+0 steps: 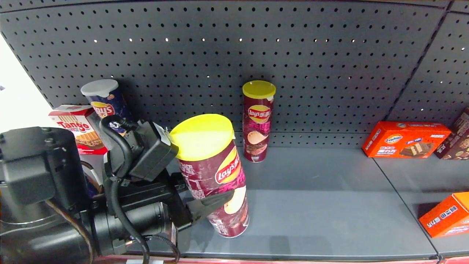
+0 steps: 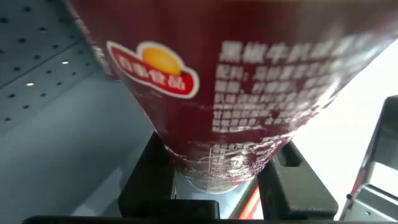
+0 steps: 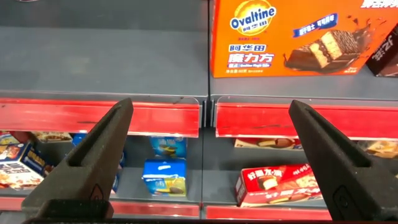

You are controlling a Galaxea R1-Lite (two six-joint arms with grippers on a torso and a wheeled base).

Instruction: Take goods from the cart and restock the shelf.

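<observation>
Where your left gripper sits: over the front of the shelf, fingers closed around the lower body of a maroon chip can.
That can: yellow lid, leaning toward your left; you cannot tell whether its base touches the shelf.
Second maroon can: upright at the back against the pegboard, apart from the held one.
Right gripper: fingers spread wide, holding nothing, facing red shelf rails below an orange box.
Left back corner: blue can, wafer box.

Near can: glossy printed wrap, smooth yellow plastic lid. Shelf & pegboard: matt grey painted metal. Orange box: glossy card.
</observation>
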